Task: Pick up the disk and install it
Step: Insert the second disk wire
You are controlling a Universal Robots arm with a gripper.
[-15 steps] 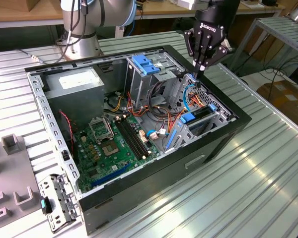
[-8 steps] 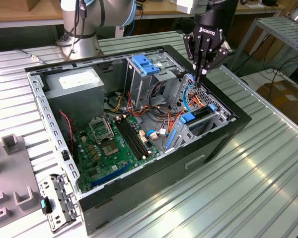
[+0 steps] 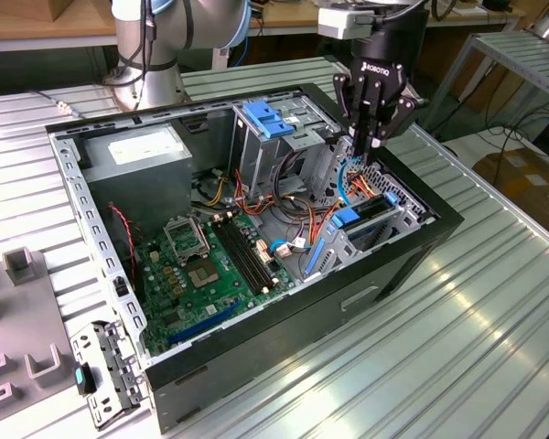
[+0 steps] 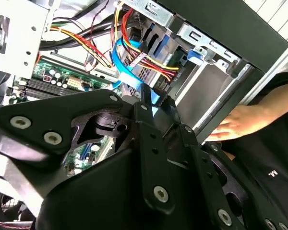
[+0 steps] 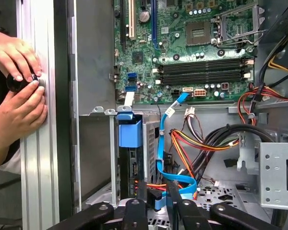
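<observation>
The disk (image 3: 361, 219) sits on edge in the lower drive bay at the front corner of the open computer case (image 3: 421, 251), its blue rail end facing up. In the first wrist view the disk (image 5: 130, 136) stands in that bay with its blue tab showing. My gripper (image 3: 371, 151) hangs just above the bay and the bundle of cables. Its fingers (image 5: 171, 194) are a little apart with nothing held. A light-blue flat cable runs behind the gap, as it does past the gripper (image 4: 156, 99) in the second wrist view.
A person's hands (image 5: 17, 86) hold a black knob on a silver metal rail beside the case; one hand (image 4: 230, 125) appears in the second wrist view. Inside are the motherboard (image 3: 210, 265), the power supply (image 3: 142, 151), an upper drive cage with a blue latch (image 3: 265, 119) and orange-yellow cables (image 3: 352, 187).
</observation>
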